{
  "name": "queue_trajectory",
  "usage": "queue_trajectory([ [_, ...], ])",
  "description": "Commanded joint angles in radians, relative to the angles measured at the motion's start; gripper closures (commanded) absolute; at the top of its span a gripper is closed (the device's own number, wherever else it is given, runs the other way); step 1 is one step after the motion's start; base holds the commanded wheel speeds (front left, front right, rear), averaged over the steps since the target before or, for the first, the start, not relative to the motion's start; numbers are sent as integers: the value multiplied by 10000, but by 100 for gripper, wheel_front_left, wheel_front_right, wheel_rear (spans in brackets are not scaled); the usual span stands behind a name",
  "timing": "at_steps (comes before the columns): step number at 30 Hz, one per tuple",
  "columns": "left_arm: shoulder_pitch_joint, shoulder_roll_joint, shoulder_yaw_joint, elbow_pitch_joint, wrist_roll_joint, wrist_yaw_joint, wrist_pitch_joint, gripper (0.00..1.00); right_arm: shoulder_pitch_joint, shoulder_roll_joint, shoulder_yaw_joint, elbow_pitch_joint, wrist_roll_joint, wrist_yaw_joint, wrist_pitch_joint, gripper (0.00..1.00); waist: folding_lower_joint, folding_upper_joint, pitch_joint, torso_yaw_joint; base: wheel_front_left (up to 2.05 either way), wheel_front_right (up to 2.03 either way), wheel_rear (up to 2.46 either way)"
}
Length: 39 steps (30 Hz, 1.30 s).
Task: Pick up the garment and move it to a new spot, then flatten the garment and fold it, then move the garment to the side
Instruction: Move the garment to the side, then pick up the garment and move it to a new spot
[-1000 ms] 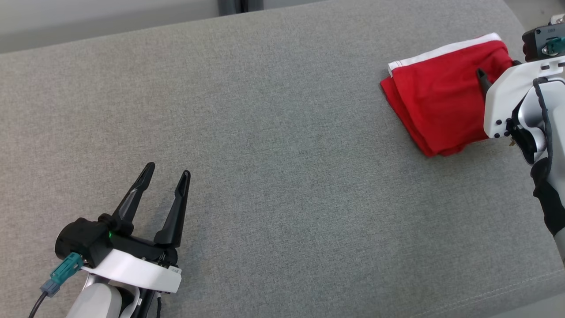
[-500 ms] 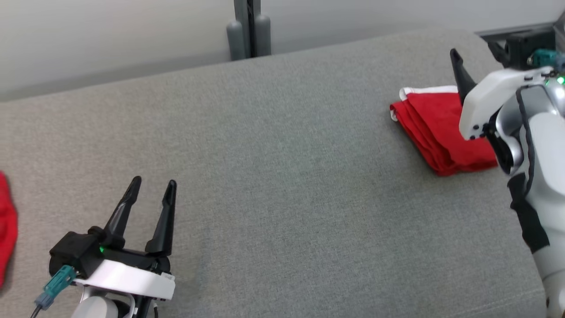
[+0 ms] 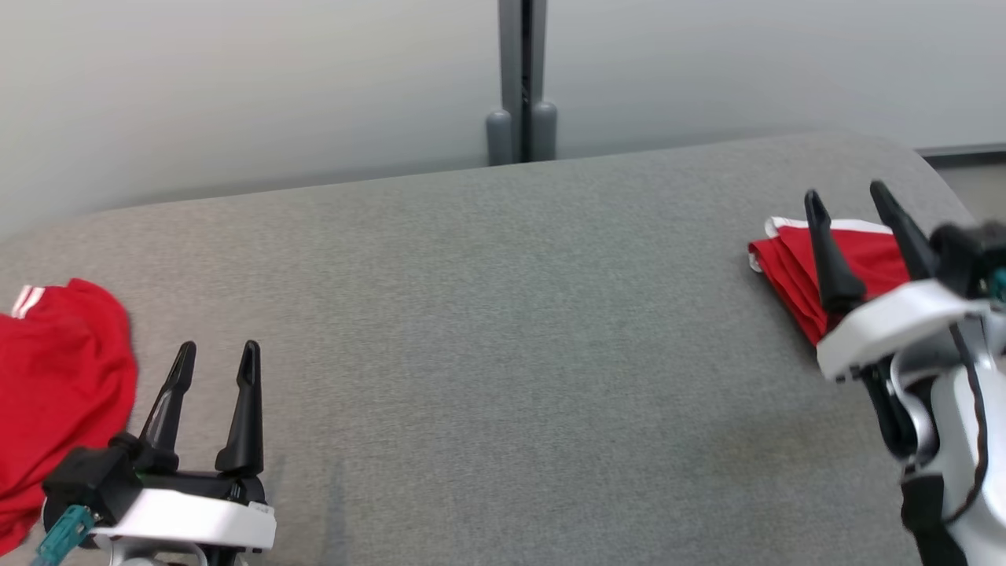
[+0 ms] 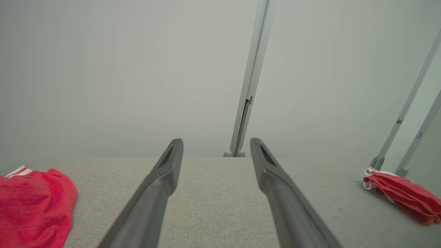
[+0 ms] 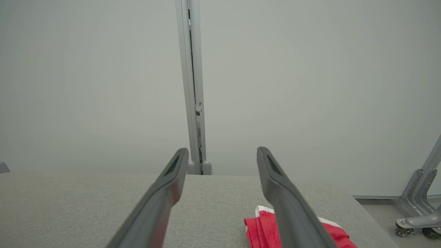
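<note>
A folded red garment (image 3: 786, 263) with white trim lies flat at the far right of the grey cloth table (image 3: 503, 314). It also appears in the left wrist view as the folded garment (image 4: 403, 196) and under the right fingers as the folded garment (image 5: 262, 227). My right gripper (image 3: 846, 194) hovers just in front of it, open and empty, hiding part of it. A second, crumpled red garment (image 3: 55, 393) with white stripes lies at the table's left edge. My left gripper (image 3: 218, 351) stands open and empty just to its right, apart from it.
A grey post (image 3: 520, 79) rises against the pale wall behind the table's far edge. Metal frame legs (image 4: 406, 113) stand past the table's right end, with a wheeled foot (image 5: 420, 210) on the floor. The table's right end curves down near the folded garment.
The head camera has tilted up and brought the crumpled garment into view at the left. My right gripper has come off the folded garment and risen, fingers now pointing level at the wall, both grippers still open.
</note>
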Motion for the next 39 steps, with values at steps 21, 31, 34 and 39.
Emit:
queue_trajectory([
  [21, 734, -504, 315, 463, 942, -90, -17, 0, 3706, 892, -190, -785, 671, -1, -2250, 0, 0, 0, -597, 1045, 0, 0, 0],
  [31, 706, -690, 446, 510, 1135, -138, -17, 0, 3878, 1049, -45, -707, 613, -1, -2368, 0, 0, 0, -588, 1113, 0, 0, 0],
  [34, 734, -735, 521, 533, 1169, -150, -17, 0, 3896, 1061, -26, -810, 576, -1, -2364, 0, 0, 0, -590, 1074, 0, 0, 0],
  [39, 692, -809, 597, 591, 1191, -175, -17, 0, 3945, 1090, 22, -984, 532, -1, -2367, 0, 0, 0, -577, 1024, 0, 0, 0],
])
